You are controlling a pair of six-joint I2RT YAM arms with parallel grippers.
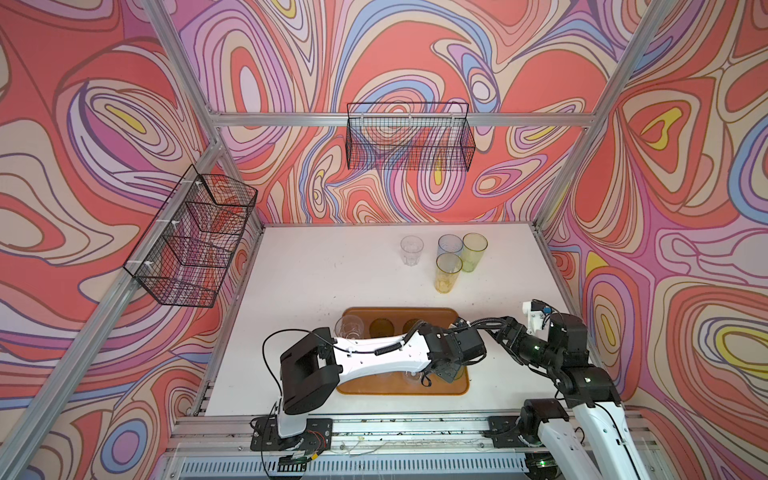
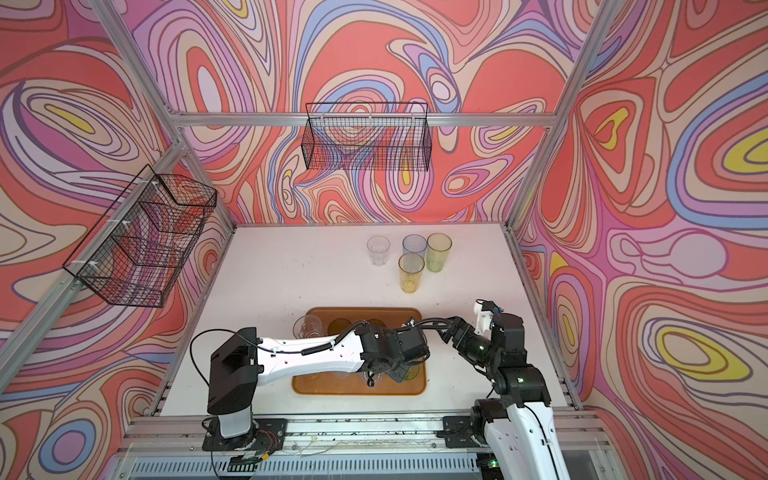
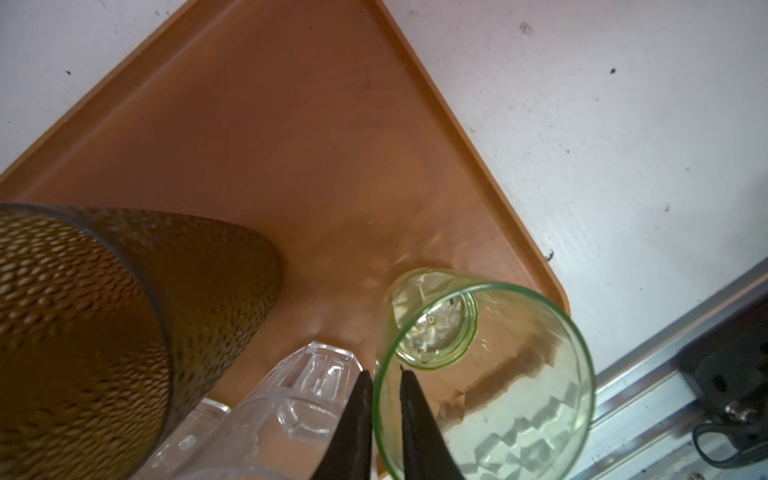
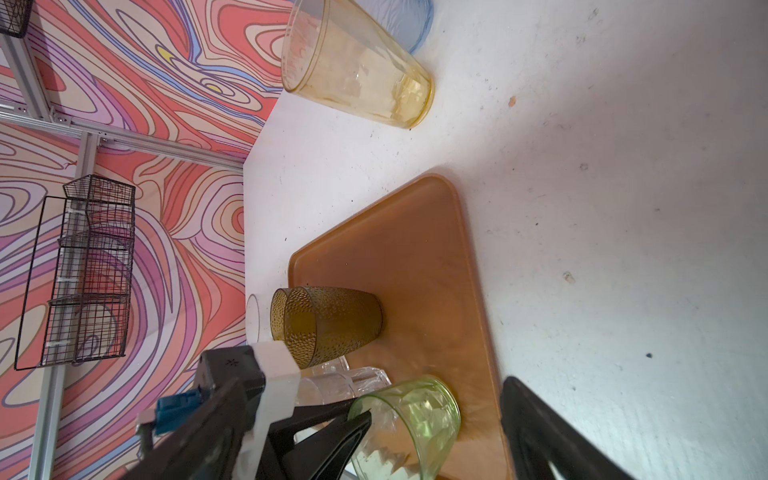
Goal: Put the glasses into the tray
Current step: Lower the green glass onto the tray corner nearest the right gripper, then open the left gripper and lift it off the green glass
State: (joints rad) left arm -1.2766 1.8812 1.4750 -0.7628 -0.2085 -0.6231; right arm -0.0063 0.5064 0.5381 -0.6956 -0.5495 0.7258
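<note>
We note at the near edge an aluminium rail [image 1: 374, 428] carrying both arm bases. Beyond it lies the desk [image 1: 311, 270]: flat, matt white, scuffed and flecked with dark specks. On its near middle sits the tray [image 1: 374, 390], smooth, orange-brown and rectangular, with rounded corners and a low rim.

At the tray's near right corner the green glass [image 3: 519, 395] stands upright, thin-walled and see-through. The left pincer [image 3: 384, 372] straddles its rim, one finger inside and one outside, narrowly parted, with a sliver of gap at the inner finger. Just left of it we find clear faceted glasses [image 3: 299, 395]. Farther in are dimpled amber glasses [image 4: 332, 324], also upright on the tray. The right pincer [image 1: 500, 330] hangs just right of the tray, fingers spread wide, gripping nothing.

Off the tray, on the far right of the desk, stand a yellow tumbler [image 1: 448, 272], a grey-blue tumbler [image 1: 450, 247], a yellow-green tumbler [image 1: 473, 251] and, to their left, a clear faceted tumbler [image 1: 411, 249].

The walls [image 1: 415, 50] bear swirls of coral, lilac, blue and yellow between aluminium posts. A black wire basket [image 1: 191, 237] hangs on the left wall and a second basket [image 1: 409, 137] on the far wall.
</note>
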